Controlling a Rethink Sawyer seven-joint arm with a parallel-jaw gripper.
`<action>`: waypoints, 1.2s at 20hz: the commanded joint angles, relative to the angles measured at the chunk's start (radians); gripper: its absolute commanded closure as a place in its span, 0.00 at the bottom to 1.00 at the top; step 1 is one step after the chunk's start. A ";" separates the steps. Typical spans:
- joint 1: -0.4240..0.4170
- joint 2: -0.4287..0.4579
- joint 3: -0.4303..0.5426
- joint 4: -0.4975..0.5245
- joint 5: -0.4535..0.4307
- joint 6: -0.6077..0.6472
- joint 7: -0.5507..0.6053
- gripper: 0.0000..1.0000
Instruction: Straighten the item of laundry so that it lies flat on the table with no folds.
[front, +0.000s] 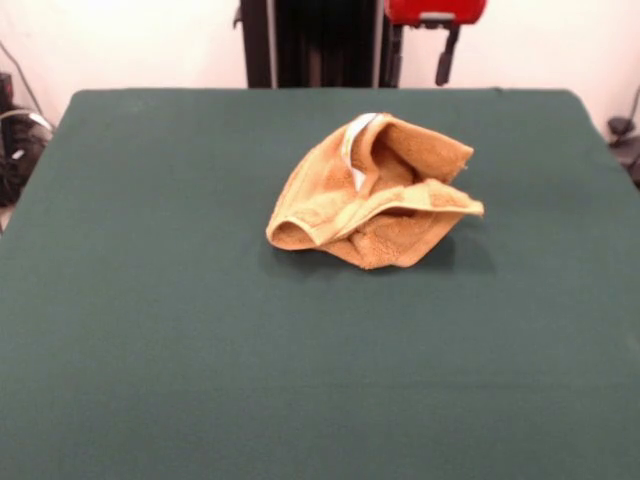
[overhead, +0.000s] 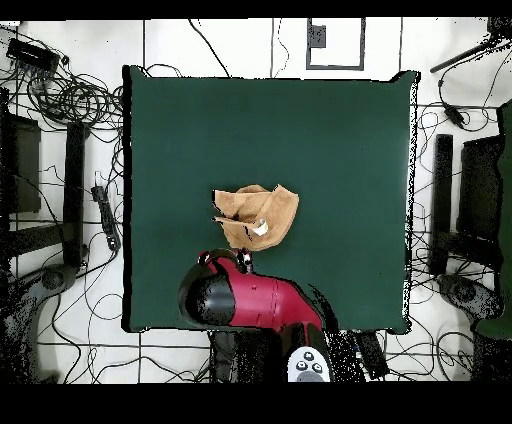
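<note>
The orange-tan towel (front: 375, 195) lies crumpled in a heap near the middle of the dark green table (front: 150, 300), folded over itself with a pale band and a white label (front: 358, 135) showing. The overhead view shows the towel (overhead: 258, 215) a little toward the robot's side of the table (overhead: 340, 140). The gripper (front: 445, 55) hangs over the table, above and behind the towel and apart from it. In the overhead view the gripper (overhead: 240, 262) sits just beside the towel's near edge, at the end of the red arm (overhead: 255, 300).
The black pedestal (front: 320, 40) stands behind the table's far edge. Cables (overhead: 70, 100) and dark equipment (overhead: 470, 200) lie on the floor on both sides of the table. Green cloth surrounds the towel on all sides.
</note>
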 joint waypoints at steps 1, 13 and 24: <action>0.024 -0.001 0.027 -0.121 0.038 0.135 0.162 0.00; 0.075 0.064 -0.044 -0.278 0.066 0.228 0.245 0.00; 0.164 0.146 -0.139 -0.357 0.187 0.248 0.383 0.00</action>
